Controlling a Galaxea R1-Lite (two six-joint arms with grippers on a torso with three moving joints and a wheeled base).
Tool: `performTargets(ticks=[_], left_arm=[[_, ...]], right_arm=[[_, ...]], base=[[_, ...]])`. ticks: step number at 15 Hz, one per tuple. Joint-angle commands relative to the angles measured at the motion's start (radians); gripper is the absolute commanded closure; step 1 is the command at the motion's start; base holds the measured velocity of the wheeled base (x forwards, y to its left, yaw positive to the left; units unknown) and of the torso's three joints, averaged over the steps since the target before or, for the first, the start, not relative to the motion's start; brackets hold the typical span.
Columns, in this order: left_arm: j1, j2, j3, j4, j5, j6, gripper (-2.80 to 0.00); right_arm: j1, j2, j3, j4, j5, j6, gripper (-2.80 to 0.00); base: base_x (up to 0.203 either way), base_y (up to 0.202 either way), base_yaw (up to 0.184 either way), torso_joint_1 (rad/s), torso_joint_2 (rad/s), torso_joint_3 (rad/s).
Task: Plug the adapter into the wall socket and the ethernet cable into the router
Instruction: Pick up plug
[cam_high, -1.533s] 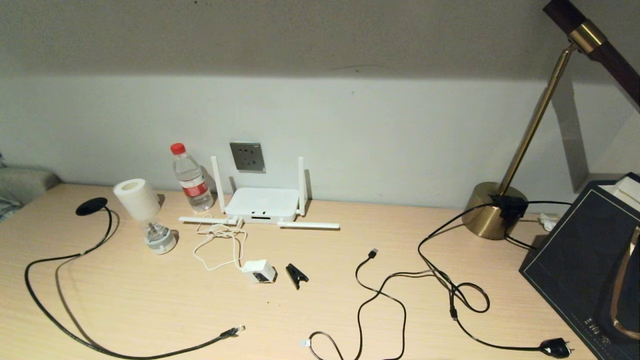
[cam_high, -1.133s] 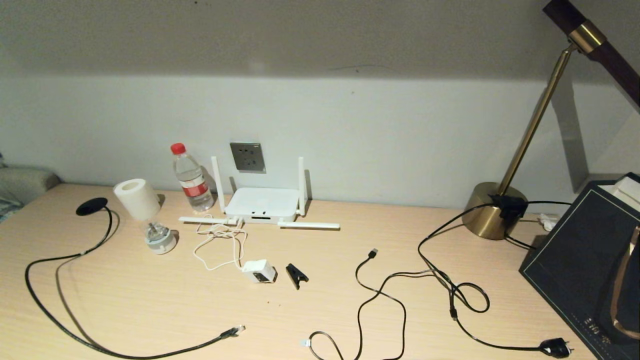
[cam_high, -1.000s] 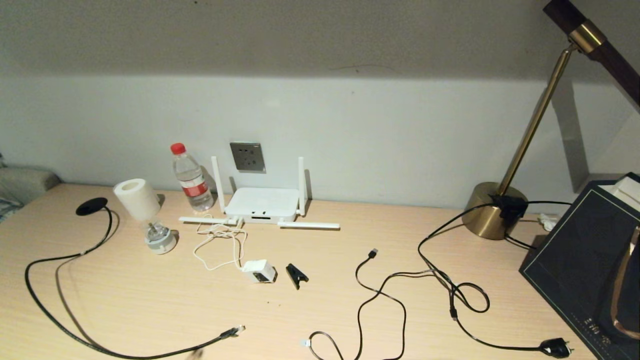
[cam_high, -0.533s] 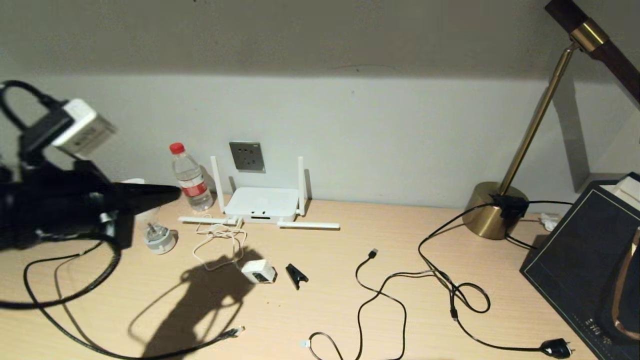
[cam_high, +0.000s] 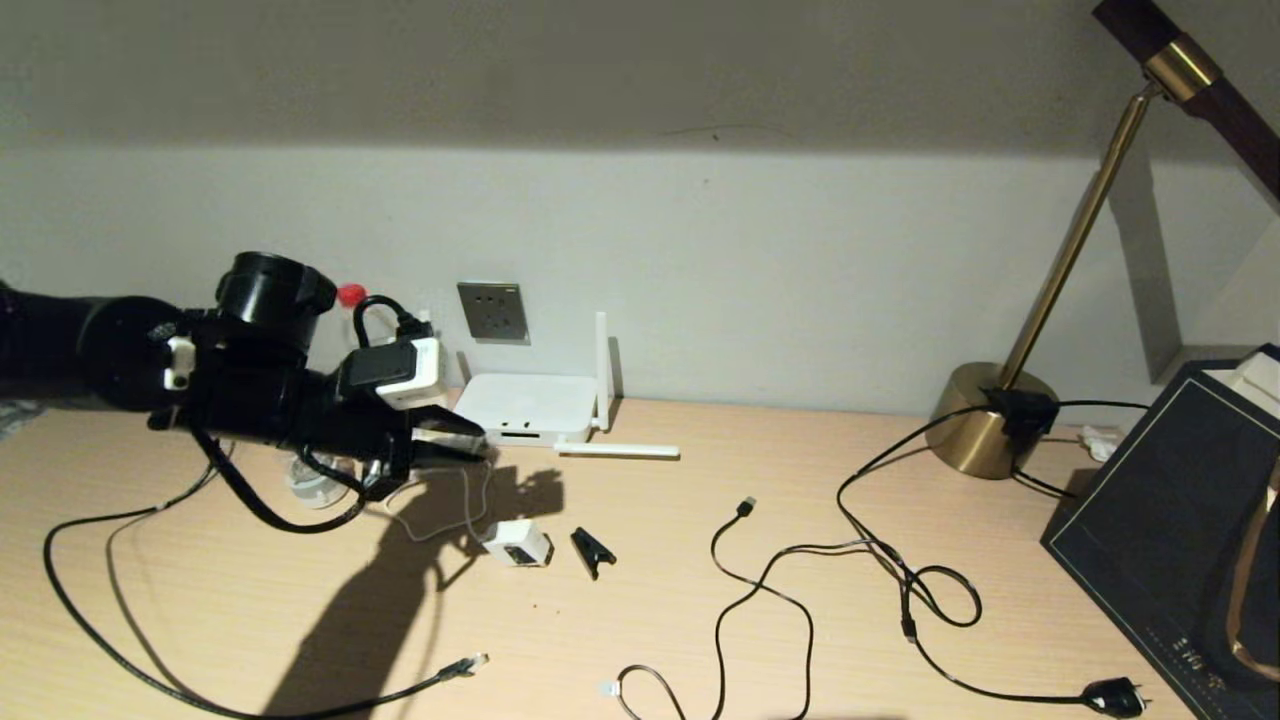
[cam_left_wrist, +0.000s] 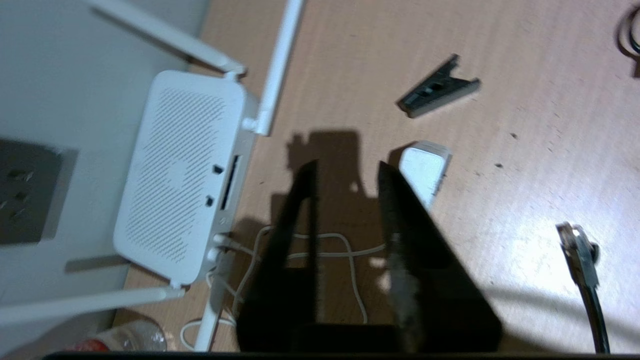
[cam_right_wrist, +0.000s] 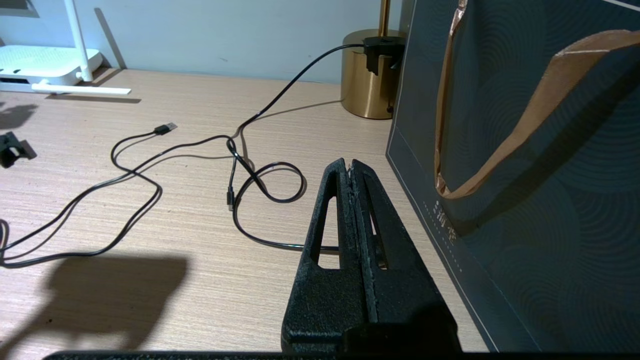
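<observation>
Left end effector (cam_high: 470, 447) hangs empty, fingers parted, above the adapter (cam_high: 519, 543) near the router (cam_high: 525, 408), probably lining up to grab it; right end effector (cam_right_wrist: 351, 167) parked, fingers closed on nothing.

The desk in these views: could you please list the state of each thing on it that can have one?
Adapter: unplugged, lying on the desk.
Wall socket: nothing plugged in.
Ethernet cable: loose, its connector on the desk.
Router: white cord plugged in.
Left gripper: open, holding nothing, above the white cord near the adapter.
Right gripper: shut, holding nothing.
Water bottle: capped.
</observation>
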Motion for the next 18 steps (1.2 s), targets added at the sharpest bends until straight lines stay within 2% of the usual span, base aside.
performTargets(ticks=[1,2,3,5,6,8,10,13,14,16,18], left_arm=[[-0.006,0.037,-0.052,0.095,-0.002,0.096,-2.80],[-0.007,0.067,-0.067,0.109,-0.004,0.157,-2.80],[-0.009,0.099,-0.095,0.151,-0.005,0.245,-2.80],[-0.019,0.138,-0.159,0.329,0.007,0.393,-2.80],[-0.026,0.149,-0.202,0.394,0.045,0.422,-2.80],[-0.046,0.196,-0.281,0.449,0.088,0.393,-2.80],[-0.091,0.249,-0.315,0.482,0.096,0.329,-2.80],[-0.129,0.330,-0.389,0.487,0.102,0.293,-2.80],[-0.132,0.351,-0.412,0.487,0.106,0.280,-2.80],[-0.132,0.372,-0.451,0.516,0.163,0.262,-2.80],[-0.132,0.385,-0.455,0.545,0.172,0.236,-2.80]], right_arm=[[0.000,0.001,0.035,-0.001,0.000,0.000,0.00],[0.000,0.002,0.035,-0.001,0.000,0.000,0.00],[0.000,0.002,0.035,-0.001,0.000,0.000,0.00],[0.000,0.002,0.035,-0.001,0.000,0.000,0.00],[0.000,0.002,0.035,-0.001,0.000,0.000,0.00],[0.000,0.002,0.035,-0.001,0.000,0.000,0.00],[0.000,0.002,0.035,-0.001,0.000,0.000,0.00],[0.000,0.001,0.035,-0.001,0.000,0.000,0.00],[0.000,0.002,0.035,-0.001,0.000,0.000,0.00],[0.000,0.002,0.035,-0.001,0.000,0.000,0.00],[0.000,0.002,0.035,-0.001,0.000,0.000,0.00]], base=[[0.000,0.000,0.000,0.000,0.00,0.000],[0.000,0.000,0.000,0.000,0.00,0.000],[0.000,0.000,0.000,0.000,0.00,0.000],[0.000,0.000,0.000,0.000,0.00,0.000],[0.000,0.000,0.000,0.000,0.00,0.000],[0.000,0.000,0.000,0.000,0.00,0.000],[0.000,0.000,0.000,0.000,0.00,0.000],[0.000,0.000,0.000,0.000,0.00,0.000],[0.000,0.000,0.000,0.000,0.00,0.000],[0.000,0.000,0.000,0.000,0.00,0.000],[0.000,0.000,0.000,0.000,0.00,0.000]])
